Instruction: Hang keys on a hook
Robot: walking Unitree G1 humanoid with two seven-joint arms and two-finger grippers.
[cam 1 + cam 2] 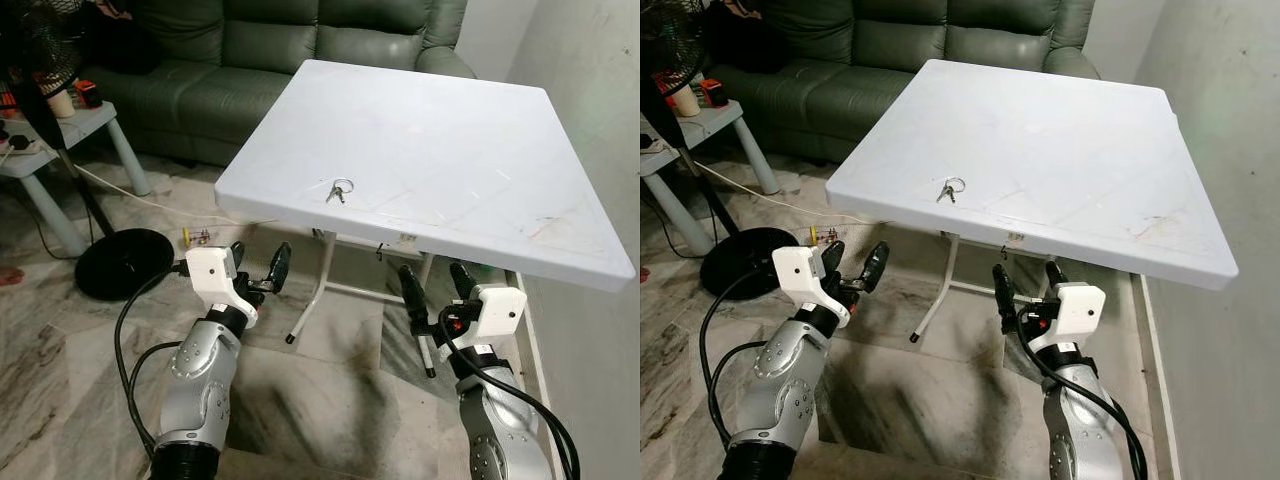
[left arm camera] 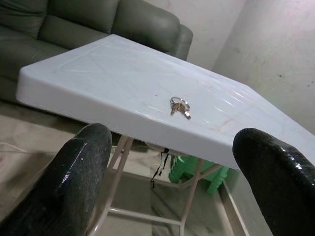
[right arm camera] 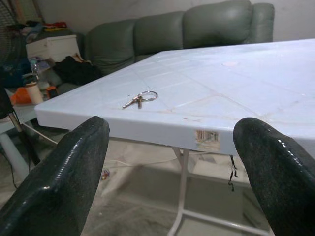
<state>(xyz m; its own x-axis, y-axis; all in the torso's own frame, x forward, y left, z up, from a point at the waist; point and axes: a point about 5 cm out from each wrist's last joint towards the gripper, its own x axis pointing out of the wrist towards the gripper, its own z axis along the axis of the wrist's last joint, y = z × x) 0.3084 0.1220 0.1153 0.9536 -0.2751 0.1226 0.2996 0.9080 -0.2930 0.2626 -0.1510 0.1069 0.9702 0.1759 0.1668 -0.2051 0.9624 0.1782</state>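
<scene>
A small bunch of keys [image 1: 339, 190] on a metal ring lies flat on the white folding table [image 1: 450, 120], close to its near edge. Both wrist views look across at the keys [image 2: 179, 106] [image 3: 140, 99]. My left gripper [image 1: 258, 264] is held in front of the table's near-left corner, open with nothing between its fingers. Over on the right, my right gripper [image 1: 436, 283] is held in front of the near edge, open and empty too. No hook can be made out.
A dark green sofa [image 1: 240, 60] runs behind the table. At the far left stand a small grey side table [image 1: 60, 135] with clutter and a fan on a black round base [image 1: 122, 262]. A wall [image 1: 590, 90] closes the right side. Marble floor lies below.
</scene>
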